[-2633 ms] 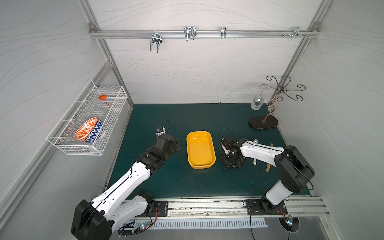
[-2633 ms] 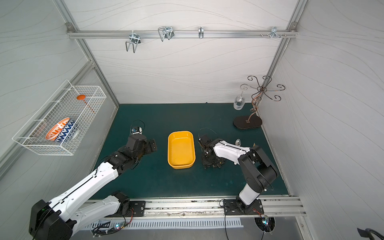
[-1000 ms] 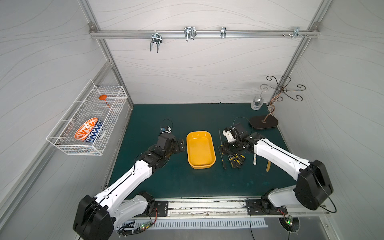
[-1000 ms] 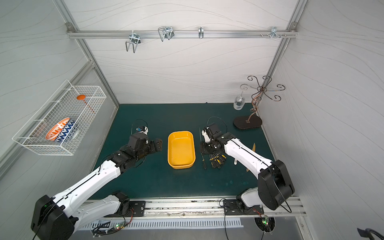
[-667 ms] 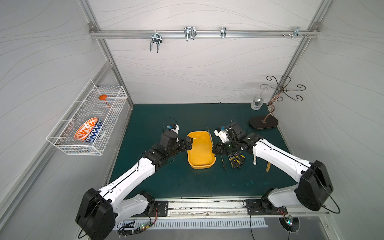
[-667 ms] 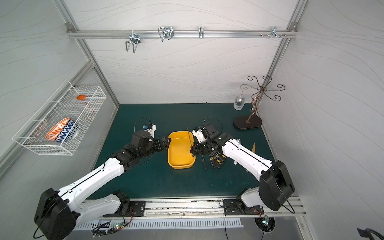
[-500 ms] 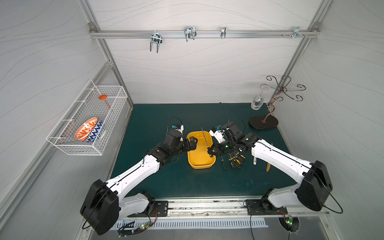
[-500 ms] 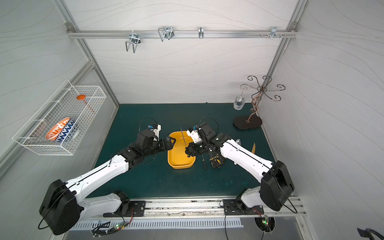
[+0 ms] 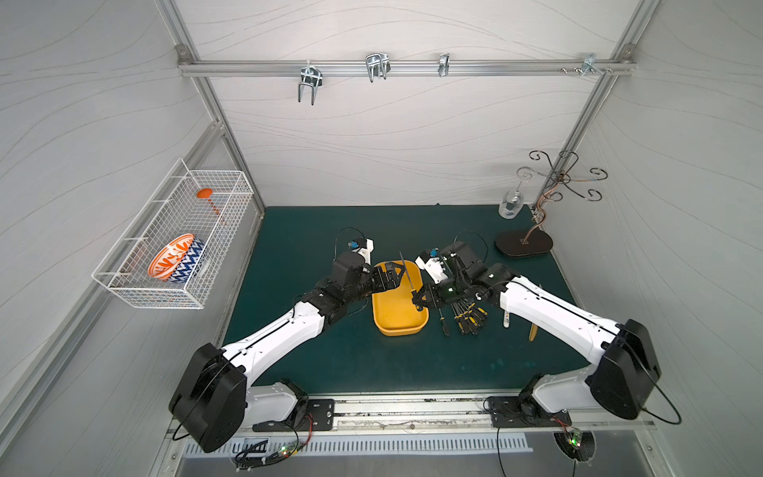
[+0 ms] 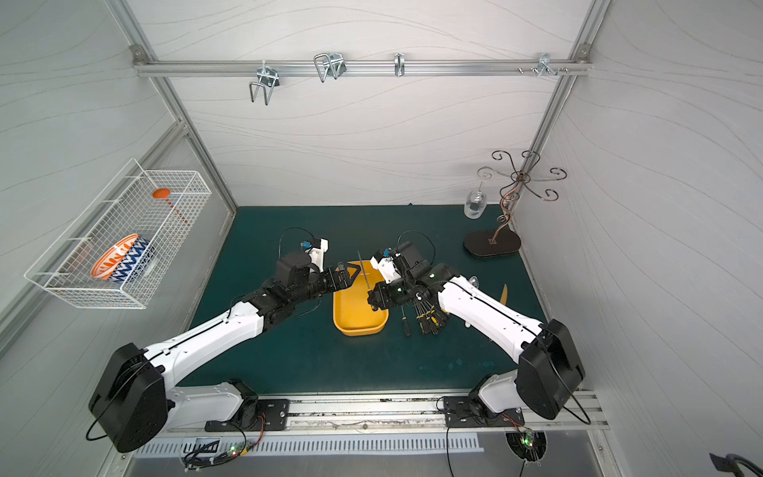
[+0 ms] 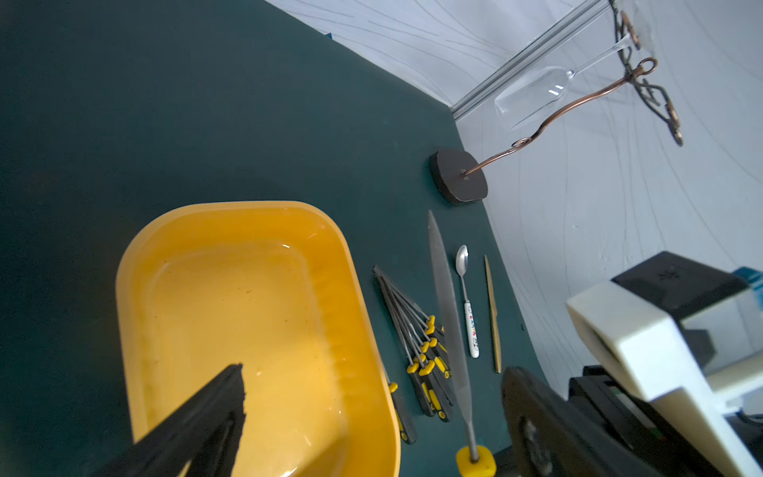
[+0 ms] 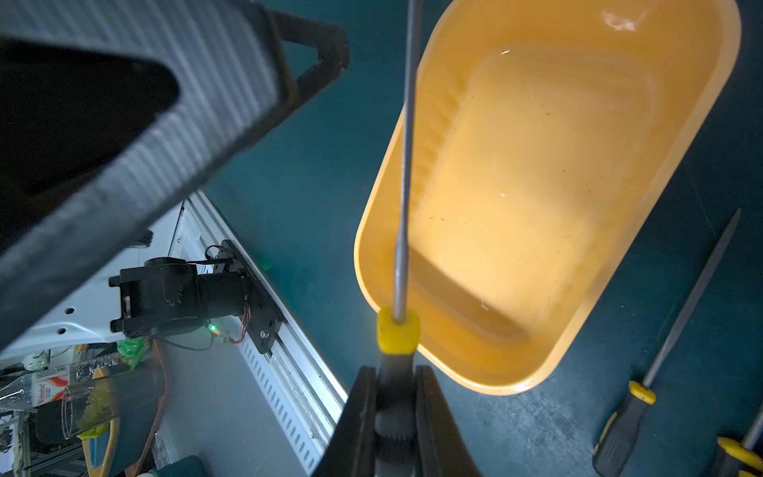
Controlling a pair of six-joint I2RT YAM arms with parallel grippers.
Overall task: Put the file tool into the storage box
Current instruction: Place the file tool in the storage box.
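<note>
Right wrist: our right gripper [image 12: 396, 380] clamps the file tool [image 12: 406, 165] over the empty storage box [image 12: 536, 165], left gripper [image 9: 392, 276] gaping; lowering and release remain.

No words or numbers can be read. The bottle [image 12: 45, 390] has a red and white label and the spoon [image 11: 470, 330] has colored marks, both too blurry.

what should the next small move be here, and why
Probably close the left tool on the blade of the file: the right tool grips its handle, holding it over the storage box, and the blade appears between the left tool's open fingers.
</note>
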